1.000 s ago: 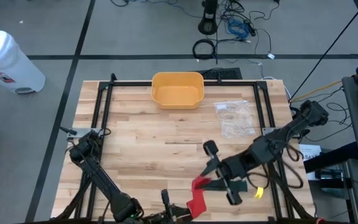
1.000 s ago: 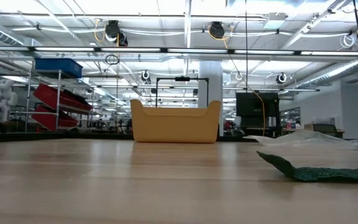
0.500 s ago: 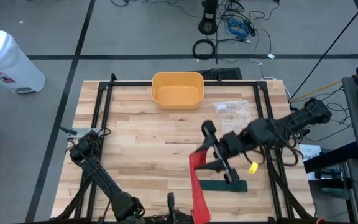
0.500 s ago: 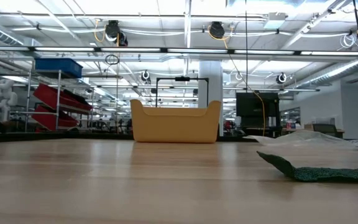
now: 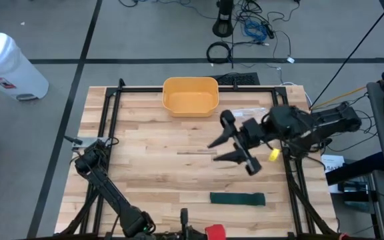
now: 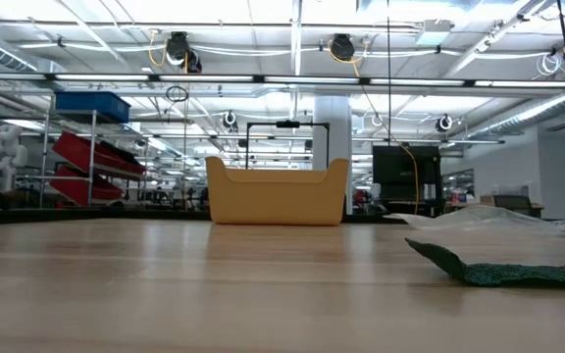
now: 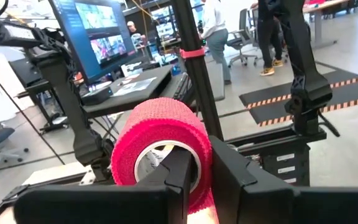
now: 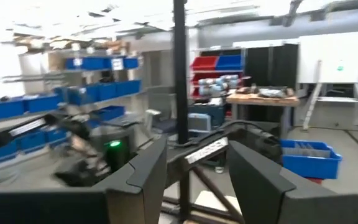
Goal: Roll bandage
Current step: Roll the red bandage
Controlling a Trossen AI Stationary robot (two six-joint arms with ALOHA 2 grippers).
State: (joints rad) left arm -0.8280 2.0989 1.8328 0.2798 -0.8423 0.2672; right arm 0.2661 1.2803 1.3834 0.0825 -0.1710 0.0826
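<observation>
The right gripper [image 5: 224, 148] hangs above the middle of the table [image 5: 145, 173], its two fingers spread apart with nothing between them. In the right wrist view the fingers [image 8: 142, 177] stand apart against the room beyond, with a dark frame bar showing in the gap.

The left gripper [image 7: 204, 180] is at the table's near edge, at the very bottom of the high view, well apart from the right gripper. Its fingers are clamped on the red roll [image 7: 160, 149] of bandage, which sits upright between them with the hollow core facing the camera.

A green strip [image 5: 237, 199] lies flat on the table, nearer the front edge than the right gripper. A yellow bin [image 5: 190, 96] stands beyond that gripper at the far edge, and a clear bag [image 5: 249, 115] lies just beside the gripper, under the right arm.
</observation>
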